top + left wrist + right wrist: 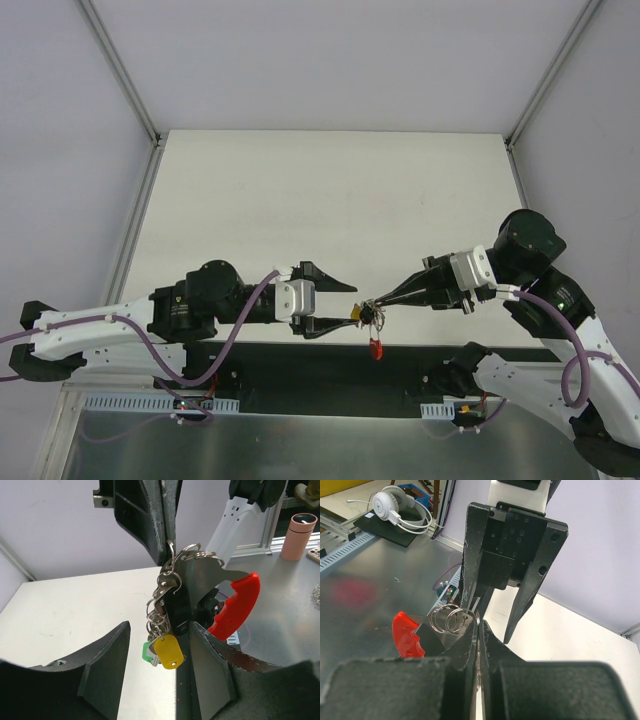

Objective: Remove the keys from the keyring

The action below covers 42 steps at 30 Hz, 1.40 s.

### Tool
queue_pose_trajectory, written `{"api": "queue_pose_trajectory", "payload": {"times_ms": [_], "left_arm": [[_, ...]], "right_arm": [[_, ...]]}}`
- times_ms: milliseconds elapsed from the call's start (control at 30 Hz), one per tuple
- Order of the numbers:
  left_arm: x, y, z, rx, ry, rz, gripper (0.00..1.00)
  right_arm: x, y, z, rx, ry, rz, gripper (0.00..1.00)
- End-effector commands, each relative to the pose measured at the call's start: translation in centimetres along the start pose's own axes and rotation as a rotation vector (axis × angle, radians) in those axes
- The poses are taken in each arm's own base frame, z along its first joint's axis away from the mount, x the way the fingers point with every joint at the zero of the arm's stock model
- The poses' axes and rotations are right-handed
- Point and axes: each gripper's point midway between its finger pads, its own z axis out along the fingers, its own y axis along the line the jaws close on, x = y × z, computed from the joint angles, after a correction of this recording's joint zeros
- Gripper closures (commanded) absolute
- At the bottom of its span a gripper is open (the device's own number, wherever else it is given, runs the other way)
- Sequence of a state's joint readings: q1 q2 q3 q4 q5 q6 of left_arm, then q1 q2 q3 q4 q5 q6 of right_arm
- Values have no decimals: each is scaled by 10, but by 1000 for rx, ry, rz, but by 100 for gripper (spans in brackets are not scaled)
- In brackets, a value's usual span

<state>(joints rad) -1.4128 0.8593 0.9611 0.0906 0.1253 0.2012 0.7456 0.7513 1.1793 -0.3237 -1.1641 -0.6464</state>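
White tabletop (330, 200) is spread out beyond the keyring (452, 619). On that keyring the right gripper (376, 303) is pinched fully closed. Below the keyring the keys (167, 630) are hung, long axis downward. They are bracketed by the wide-spread fingers of the left gripper (352, 304), which is judged best placed to close on them.

keys (192, 587) bunched, yellow, green heads, hanging mid-air from silvery keyring (200, 554)
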Motion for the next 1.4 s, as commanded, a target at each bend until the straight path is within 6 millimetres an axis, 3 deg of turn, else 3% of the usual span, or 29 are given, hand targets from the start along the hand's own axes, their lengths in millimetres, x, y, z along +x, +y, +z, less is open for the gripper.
{"api": "queue_pose_trajectory", "payload": {"times_ms": [0, 533, 1167, 1233, 1367], "left_arm": [[-34, -8, 1, 69, -86, 33, 51], [-33, -15, 13, 114, -74, 2, 60], [-33, -1, 21, 46, -59, 0, 70], [-33, -2, 21, 46, -59, -2, 73], [-35, -2, 20, 44, -64, -2, 88]], "right_arm": [[-24, 2, -1, -25, -55, -106, 99], [-19, 0, -1, -16, -45, -95, 99], [-16, -1, 0, -16, -39, -84, 99], [-16, 0, 0, -16, -38, -86, 99], [-12, 1, 0, -20, -30, -80, 99]]}}
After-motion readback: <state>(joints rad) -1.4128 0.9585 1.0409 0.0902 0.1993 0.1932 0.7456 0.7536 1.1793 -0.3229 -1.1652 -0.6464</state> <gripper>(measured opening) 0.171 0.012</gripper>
